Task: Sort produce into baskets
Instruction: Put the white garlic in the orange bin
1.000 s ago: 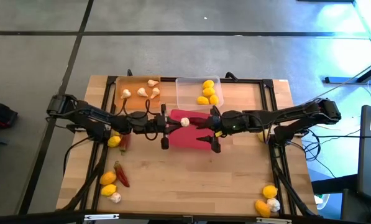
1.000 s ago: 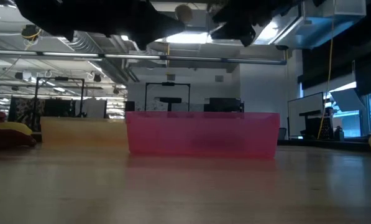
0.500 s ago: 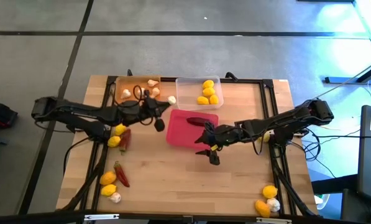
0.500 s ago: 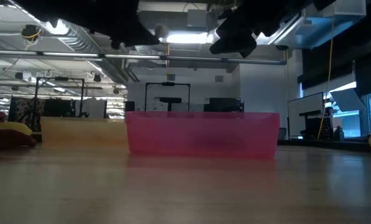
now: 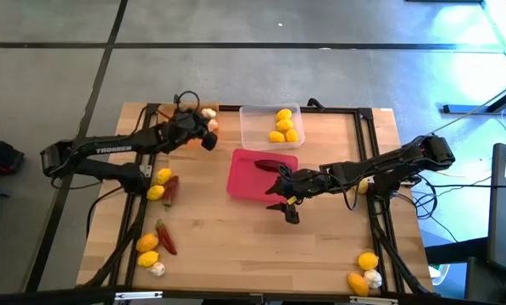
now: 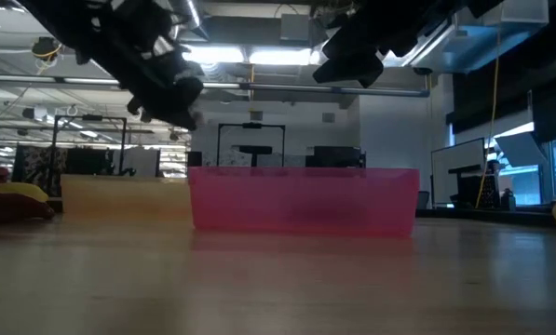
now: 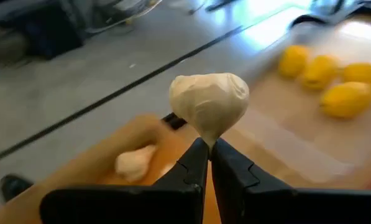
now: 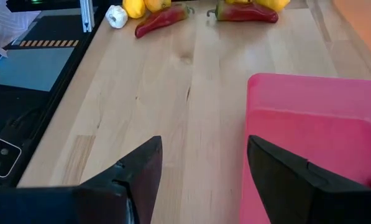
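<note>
Garlic bulb (image 7: 209,102) | left gripper (image 7: 210,152) pinches its tip | seemingly over orange tray (image 5: 169,113)

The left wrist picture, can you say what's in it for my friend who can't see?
The left pincer is shut on the thin tip of a white garlic bulb, holding it up over the orange tray. Another garlic bulb lies in that tray, and yellow lemons sit in the clear tray beside it.
</note>
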